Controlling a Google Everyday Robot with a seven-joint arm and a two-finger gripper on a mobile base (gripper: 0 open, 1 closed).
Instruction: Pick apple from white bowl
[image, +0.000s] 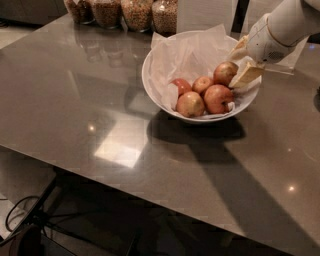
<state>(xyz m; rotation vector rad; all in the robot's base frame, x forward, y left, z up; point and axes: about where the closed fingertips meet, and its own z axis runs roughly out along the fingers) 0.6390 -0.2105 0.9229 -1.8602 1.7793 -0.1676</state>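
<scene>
A: Report the near field

B: A grey table (100, 125) fills the view. Its front edge runs across the lower part, with dark floor and a cable (20, 210) below at the lower left. A bright ceiling reflection lies on the tabletop left of centre

A: Position of the bowl

B: The bowl (155, 87) stands on the table, right of centre, beyond the reflection. It is lined with crumpled paper (185, 55), which rises above the far rim

A: Contents

B: Five apples, grouped in the front half. Two sit nearest: a paler one (190, 104) on the left and a large red one (218, 98) just beside it on the right. Behind these lie a small dark-red one (182, 85) and another (202, 84). The apple (225, 73) lies farthest, near the right rim

A: Gripper location and state

B: The gripper (241, 65) reaches in over the right rim from the upper right, on a white arm (285, 25). Its two tan fingers (246, 75) are spread narrowly and angled down toward the apple; one lies just beside the apple's right side. Grip on the apple cannot be confirmed

A: Far field

B: Four jars (135, 12) of dry goods line the far edge of the table
</scene>
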